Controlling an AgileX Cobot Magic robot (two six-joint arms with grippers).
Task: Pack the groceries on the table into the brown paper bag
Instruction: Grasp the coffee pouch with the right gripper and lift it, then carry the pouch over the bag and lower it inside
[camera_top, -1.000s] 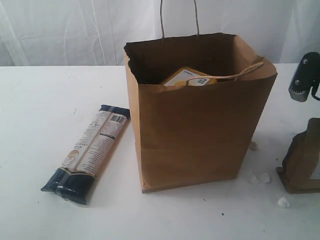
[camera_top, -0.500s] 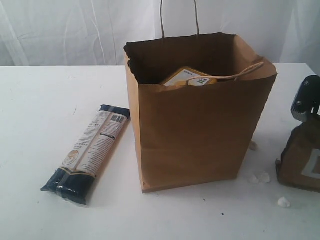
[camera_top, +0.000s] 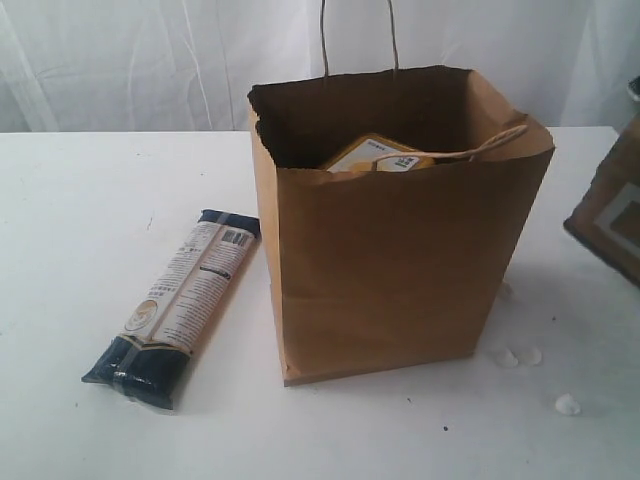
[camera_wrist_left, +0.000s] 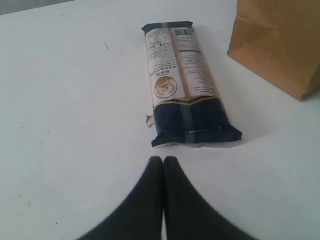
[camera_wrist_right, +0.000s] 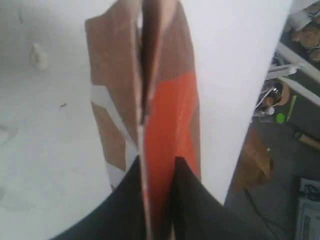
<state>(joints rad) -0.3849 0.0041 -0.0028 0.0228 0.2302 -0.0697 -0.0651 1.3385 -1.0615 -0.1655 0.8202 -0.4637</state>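
One brown orange-labelled pouch (camera_wrist_right: 170, 110) hangs tilted, pinched along one edge by the right claw (camera_wrist_right: 156, 167), apparently off the counter (camera_top: 90, 200), right of the brown paper bag (camera_top: 400, 260). Likely light, floppy, easily creased; edge grip suits. Left claw (camera_wrist_left: 163, 161) together, empty, just short of the flat-lying pasta packet (camera_wrist_left: 182, 85).

Bag (camera_top: 400, 260) plain brown; pasta pkt (camera_top: 175, 305) dk-blue/beige; pouch (camera_wrist_right: 167, 115) brown w/ orange label.
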